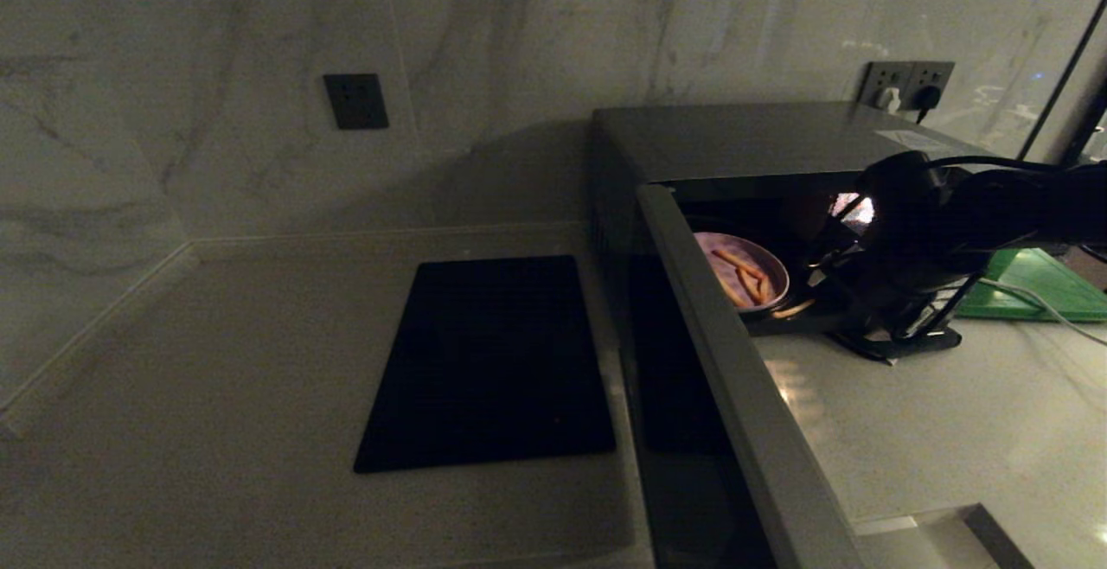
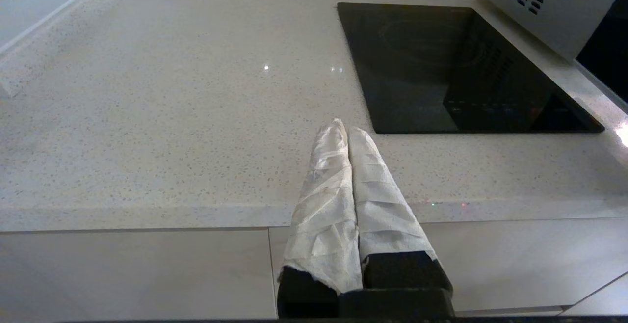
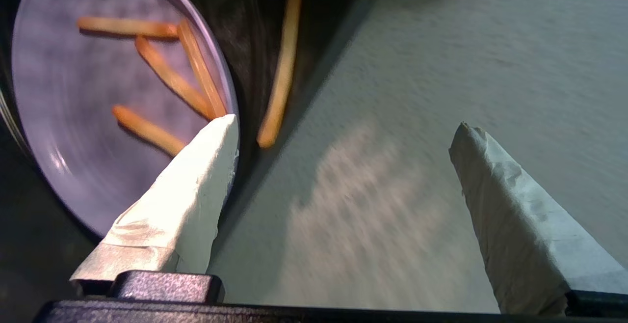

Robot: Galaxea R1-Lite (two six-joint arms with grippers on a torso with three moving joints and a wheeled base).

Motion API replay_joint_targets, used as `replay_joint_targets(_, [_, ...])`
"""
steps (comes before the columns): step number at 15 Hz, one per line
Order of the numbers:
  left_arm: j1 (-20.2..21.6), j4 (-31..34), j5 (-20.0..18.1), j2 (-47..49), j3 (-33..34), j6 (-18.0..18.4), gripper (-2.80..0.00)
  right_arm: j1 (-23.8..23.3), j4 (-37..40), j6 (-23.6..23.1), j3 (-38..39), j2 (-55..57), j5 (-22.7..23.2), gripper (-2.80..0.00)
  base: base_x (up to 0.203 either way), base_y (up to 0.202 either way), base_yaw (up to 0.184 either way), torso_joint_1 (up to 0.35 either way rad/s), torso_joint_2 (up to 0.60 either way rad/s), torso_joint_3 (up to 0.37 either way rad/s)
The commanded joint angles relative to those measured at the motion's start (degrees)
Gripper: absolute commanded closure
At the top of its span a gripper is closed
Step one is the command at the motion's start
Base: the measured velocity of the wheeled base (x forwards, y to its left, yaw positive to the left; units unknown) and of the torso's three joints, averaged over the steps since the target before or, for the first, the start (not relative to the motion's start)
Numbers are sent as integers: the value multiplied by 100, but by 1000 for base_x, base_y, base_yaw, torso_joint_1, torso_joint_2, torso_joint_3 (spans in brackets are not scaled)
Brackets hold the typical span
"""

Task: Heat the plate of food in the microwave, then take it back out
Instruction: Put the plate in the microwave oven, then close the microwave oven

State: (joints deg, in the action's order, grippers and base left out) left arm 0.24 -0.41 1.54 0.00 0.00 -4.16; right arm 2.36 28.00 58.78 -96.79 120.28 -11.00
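The plate of food (image 1: 742,272) sits inside the cavity of the microwave (image 1: 744,141), right of centre in the head view, with several orange-tan sticks lying on its pale lilac surface. One loose stick (image 3: 280,70) lies off the plate, just beside its rim on the dark cavity floor. The microwave door (image 1: 735,379) stands swung open, running from the cavity toward the lower centre of the head view. The right hand (image 3: 343,131) is at the cavity mouth, its two wrapped fingers (image 3: 196,190) spread wide apart and holding nothing; in the right wrist view one fingertip overlaps the plate rim, though contact cannot be confirmed, and the other is over the pale bench (image 1: 951,431). A green board (image 1: 1038,288) lies on the bench at the right edge of the head view. A flat black slab (image 1: 489,361) is set into the bench at centre. The left hand (image 2: 347,129) is parked at the front edge of the bench, fingers pressed together and empty.
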Motion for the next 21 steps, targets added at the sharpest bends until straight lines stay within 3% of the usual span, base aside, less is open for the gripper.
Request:
replay_joint_targets(1, [2, -2, 5, 9, 0, -6, 0, 8, -142, 86, -130, 386, -8, -280, 0, 0, 0, 0, 0, 0])
replay_joint_targets(21, [2, -2, 5, 9, 0, -6, 0, -34, -419, 11, -552, 919, -298, -280, 0, 0, 0, 0, 0, 0])
